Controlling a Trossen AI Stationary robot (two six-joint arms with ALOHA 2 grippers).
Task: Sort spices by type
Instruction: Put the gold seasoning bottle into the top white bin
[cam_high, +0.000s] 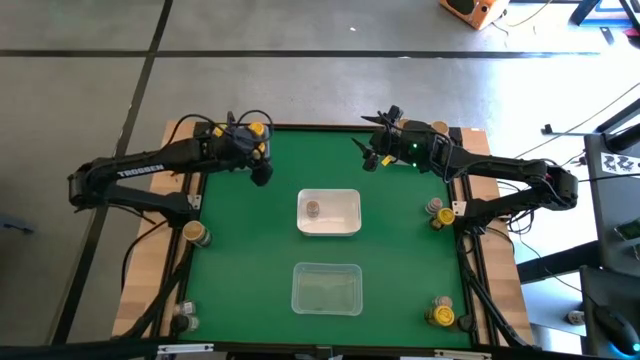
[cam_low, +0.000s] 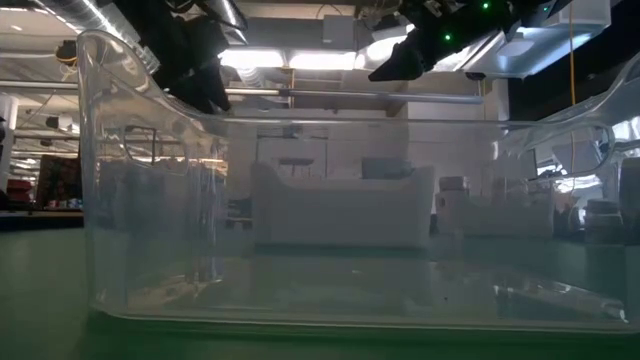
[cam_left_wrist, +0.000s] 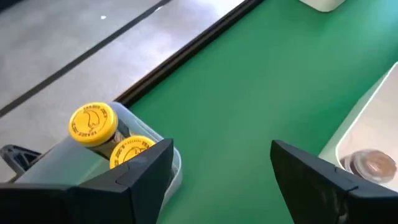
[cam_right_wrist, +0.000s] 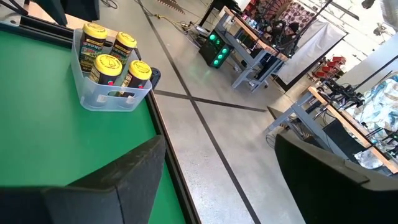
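left gripper (cam_high: 262, 176) jaws apart, empty, far-left corner | right gripper (cam_high: 370, 158) jaws apart, empty, far edge | next: probably descend squarely over grey-lidded jar (cam_high: 313, 208) in white rectangular plastic bin (cam_high: 329, 213)

small bin (cam_left_wrist: 143, 180) partly behind left tool (cam_left_wrist: 217, 180)

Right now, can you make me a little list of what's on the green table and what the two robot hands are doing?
table: green mat
white bin: middle, one grey-lidded jar inside
clear bin: near edge, looks empty
yellow-lidded jars: four in a small clear tub at a corner
other jars: along the side edges
left gripper: open, holding nothing, above the far left of the mat
right gripper: open, holding nothing, above the far right
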